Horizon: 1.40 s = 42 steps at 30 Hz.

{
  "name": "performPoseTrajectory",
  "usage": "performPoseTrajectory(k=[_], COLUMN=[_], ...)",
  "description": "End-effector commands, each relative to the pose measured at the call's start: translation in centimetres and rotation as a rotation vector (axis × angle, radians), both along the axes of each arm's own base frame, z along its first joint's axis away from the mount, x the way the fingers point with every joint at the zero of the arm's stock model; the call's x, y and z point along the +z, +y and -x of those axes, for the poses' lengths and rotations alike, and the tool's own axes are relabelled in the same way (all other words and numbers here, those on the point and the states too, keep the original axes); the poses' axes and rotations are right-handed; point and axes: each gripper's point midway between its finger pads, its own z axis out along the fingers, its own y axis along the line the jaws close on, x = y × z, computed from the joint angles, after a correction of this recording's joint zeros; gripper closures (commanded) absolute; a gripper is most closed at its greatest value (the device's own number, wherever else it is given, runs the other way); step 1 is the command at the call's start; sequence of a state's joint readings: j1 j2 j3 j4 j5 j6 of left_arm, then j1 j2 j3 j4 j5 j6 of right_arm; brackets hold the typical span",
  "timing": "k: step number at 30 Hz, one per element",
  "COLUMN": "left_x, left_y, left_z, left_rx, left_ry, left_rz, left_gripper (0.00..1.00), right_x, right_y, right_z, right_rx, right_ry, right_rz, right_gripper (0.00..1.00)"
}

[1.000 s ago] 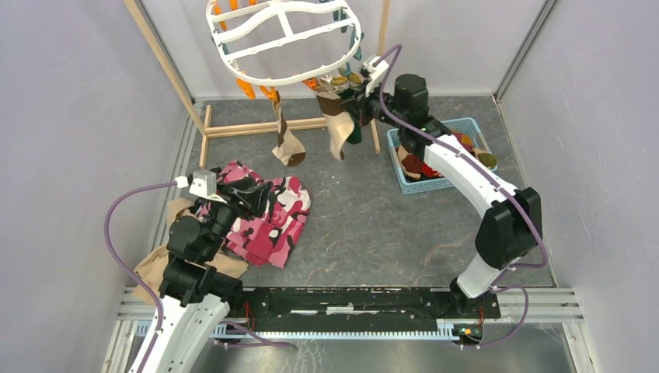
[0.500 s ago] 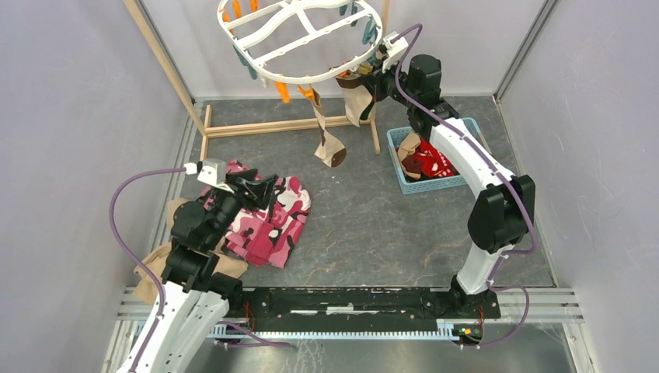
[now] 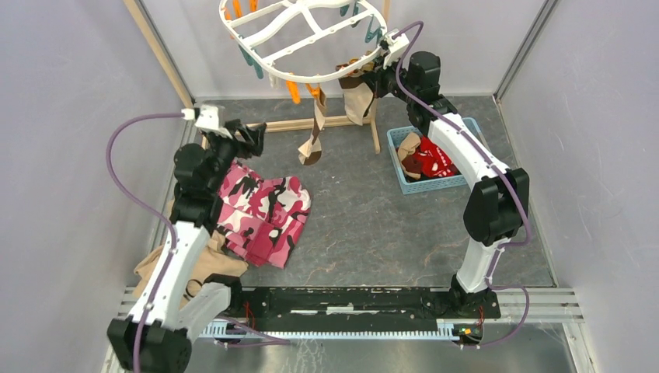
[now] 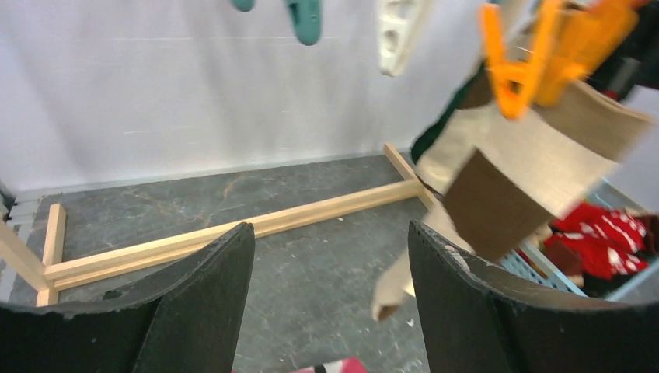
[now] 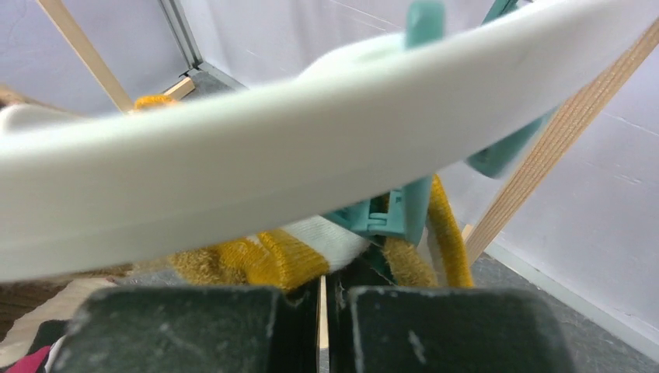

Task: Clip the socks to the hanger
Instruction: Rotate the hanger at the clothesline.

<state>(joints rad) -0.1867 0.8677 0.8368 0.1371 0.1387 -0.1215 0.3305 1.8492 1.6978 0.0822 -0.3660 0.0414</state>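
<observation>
While your right gripper [image 5: 326, 295] sits pressed shut at the far right rim of the hanger [image 3: 326, 77], the job looks partly done rather than finished. Two tan socks already hang from the frame: one with brown patches [image 3: 314, 134] dangles from an orange clip [image 4: 513, 78] near the middle, and a second tan sock [image 3: 359, 99] hangs just to its right, close beside that gripper. In the right wrist view a yellow-and-white striped sock [image 5: 272, 260] is bunched right under a teal clip [image 5: 388, 217], directly above the closed fingers. You cannot tell from here whether the clip has bitten onto it or whether the fingers pinch any of the fabric, so treat that sock as the one in hand, not as done.

Your left gripper [image 3: 250, 134] hovers with its jaws spread wide and nothing between them, above the wooden stand rail [image 3: 264, 124] at the far left, looking toward the hung socks.

What remains is plain enough. Red patterned socks [image 3: 429, 162] lie in the blue basket [image 3: 435, 186] on the right, below the right arm, and none of them is clipped. Several clips along the left side of the frame look free. By my judgement you are somewhere near the middle, with the basket's load yet to go up.
</observation>
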Motion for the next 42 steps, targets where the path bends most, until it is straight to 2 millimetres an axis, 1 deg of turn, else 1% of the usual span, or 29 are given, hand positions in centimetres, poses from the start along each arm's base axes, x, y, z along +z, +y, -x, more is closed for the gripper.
performPoseTrajectory(k=[1,4,5,6,10,12,13,14,15,17,22,25,30,36,42], left_x=[4.8,5.4,5.8,6.0,7.2,7.7,7.9,8.2,8.1,8.4,7.8,7.6,7.7,7.5,7.3], left_y=[0.8,0.9,1.8,2.0,2.5,3.1,3.2,3.7,3.9,4.2,4.6,4.9,5.0,5.0,5.2], left_z=[-1.9,-3.3,-3.9,-4.5,-5.3,-5.9,-6.3,-7.5,-8.1,-8.9,-11.4,-12.5,-13.7,-15.0,-16.3], left_rx=[-0.112,-0.137,-0.120,-0.132,-0.163,-0.159,-0.163,-0.169,-0.166,-0.162,-0.164,-0.153,-0.165,-0.195,-0.197], left_ry=[-0.173,-0.227,-0.240,-0.256,-0.357,-0.378,-0.377,-0.375,-0.369,-0.376,-0.361,-0.366,-0.388,-0.415,-0.429], left_rz=[0.110,0.097,0.096,0.088,0.050,0.045,0.047,0.053,0.054,0.054,0.070,0.084,0.129,0.197,0.219], left_gripper=[0.22,0.21,0.21,0.21,0.23,0.24,0.26,0.31,0.33,0.33,0.33,0.33,0.36,0.36,0.36], right_x=[1.9,2.0,2.0,2.0,2.1,2.0,1.9,1.9,1.9,2.0,2.0,2.0,2.1,1.8,1.8], right_y=[0.1,0.2,0.2,0.3,0.4,0.4,0.4,0.4,0.4,0.5,0.6,0.5,0.6,0.7,0.8], right_z=[-0.2,0.0,0.0,0.1,0.2,0.3,0.3,0.2,0.2,0.3,0.4,0.4,0.5,0.5,0.5], right_rx=[0.009,0.020,0.022,0.025,0.035,0.036,0.038,0.039,0.041,0.045,0.051,0.052,0.054,0.058,0.063], right_ry=[-0.044,-0.049,-0.048,-0.049,-0.049,-0.048,-0.048,-0.047,-0.048,-0.047,-0.046,-0.046,-0.047,-0.040,-0.037], right_rz=[-0.036,-0.040,-0.041,-0.043,-0.048,-0.049,-0.047,-0.048,-0.048,-0.049,-0.051,-0.050,-0.050,-0.052,-0.058], right_gripper=[1.00,1.00,1.00,1.00,1.00,1.00,1.00,1.00,1.00,1.00,1.00,1.00,1.00,1.00,1.00])
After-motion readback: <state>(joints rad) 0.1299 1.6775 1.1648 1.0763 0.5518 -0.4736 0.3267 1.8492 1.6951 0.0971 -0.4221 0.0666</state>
